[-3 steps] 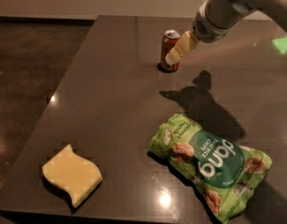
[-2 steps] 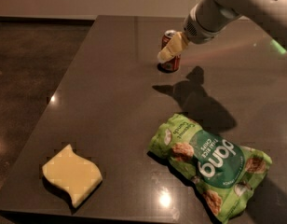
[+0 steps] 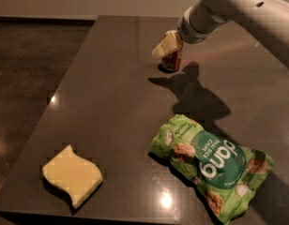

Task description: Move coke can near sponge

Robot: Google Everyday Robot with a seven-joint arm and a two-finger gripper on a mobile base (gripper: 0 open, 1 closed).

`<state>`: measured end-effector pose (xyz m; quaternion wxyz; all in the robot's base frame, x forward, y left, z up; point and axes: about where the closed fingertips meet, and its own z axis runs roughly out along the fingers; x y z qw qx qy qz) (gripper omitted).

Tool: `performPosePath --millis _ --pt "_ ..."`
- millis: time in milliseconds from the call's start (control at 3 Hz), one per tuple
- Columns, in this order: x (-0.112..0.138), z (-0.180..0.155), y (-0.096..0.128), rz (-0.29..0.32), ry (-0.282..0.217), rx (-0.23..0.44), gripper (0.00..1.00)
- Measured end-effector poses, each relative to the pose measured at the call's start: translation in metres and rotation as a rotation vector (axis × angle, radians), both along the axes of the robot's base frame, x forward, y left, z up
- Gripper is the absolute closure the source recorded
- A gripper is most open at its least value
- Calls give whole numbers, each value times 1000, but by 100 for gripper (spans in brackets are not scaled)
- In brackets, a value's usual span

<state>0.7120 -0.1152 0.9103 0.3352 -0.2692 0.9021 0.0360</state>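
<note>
The scene is dim and warm-toned, lit from above and from the far side. The dark, glossy brown surface (image 3: 111, 93) shows two small white glare spots, one near its left edge and one at the front beside the crinkled green foil chip bag (image 3: 210, 165), whose wrinkles catch a soft sheen. The smooth white robot arm (image 3: 238, 8) is among the brightest things. Its pincer (image 3: 169, 48), at the top of the small red-orange coke can (image 3: 173, 60), throws a broad dark shadow toward the bag. The flat pale yellow sponge (image 3: 72, 175) casts a thin shadow along its near edge.
</note>
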Motion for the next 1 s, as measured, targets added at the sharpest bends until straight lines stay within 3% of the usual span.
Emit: performPosePath --millis 333,1000 --pt "9 -3 8 7 2 23 15" --pt "10 0 21 69 4 63 61"
